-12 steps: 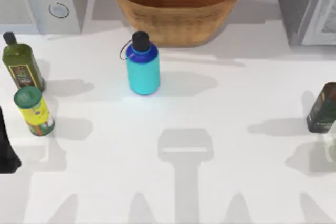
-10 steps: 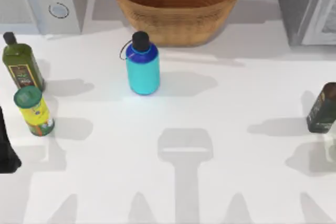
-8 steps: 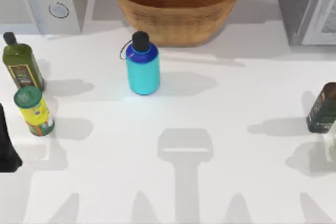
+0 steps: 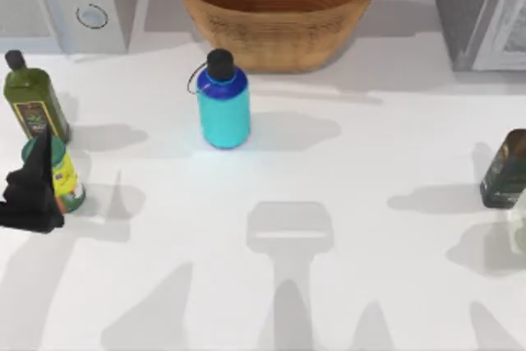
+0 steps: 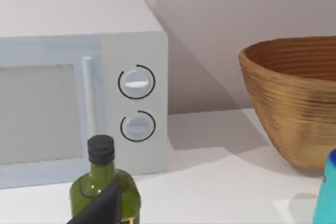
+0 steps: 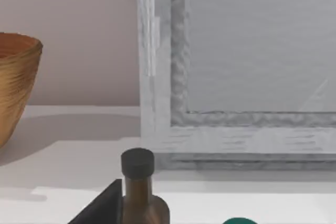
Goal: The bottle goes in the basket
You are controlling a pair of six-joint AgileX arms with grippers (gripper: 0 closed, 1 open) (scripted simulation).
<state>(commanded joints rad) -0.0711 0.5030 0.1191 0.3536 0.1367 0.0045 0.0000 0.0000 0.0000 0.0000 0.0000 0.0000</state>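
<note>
Sitting at 12 o'clock on your white table (image 4: 370, 228), the basket (image 4: 275, 7) is the biggest thing here, tan wicker, ribbed inside, up against the back wall. Your left wrist view catches its side too (image 5: 294, 98). At 10 to 11 o'clock you've got a white microwave (image 4: 66, 2) with two round dials; at 1 to 2 o'clock a grey framed panel (image 4: 481, 10). The bottle (image 4: 223, 100) stands upright just in front of the basket, toward 11 o'clock from table centre, near the basket's front wall but apart from it: teal body, blue shoulder, black cap with thin loop. It is outside the basket.

At 9 o'clock, an olive-green oil bottle (image 4: 31, 98) stands upright, with a green-lidded yellow can (image 4: 56, 174) just in front of it. Your left gripper (image 4: 31, 195) is at 9 o'clock, overlapping the can from above; whether its fingers are released or clenched, you cannot tell from here. It grips nothing visible. It is well apart from the bottle.

At 3 o'clock, a dark bottle (image 4: 505, 168) stands at the table's right edge. Right gripper: a dark fingertip edge (image 6: 102, 205) beside that bottle's neck in the right wrist view; finger state cannot be told.
</note>
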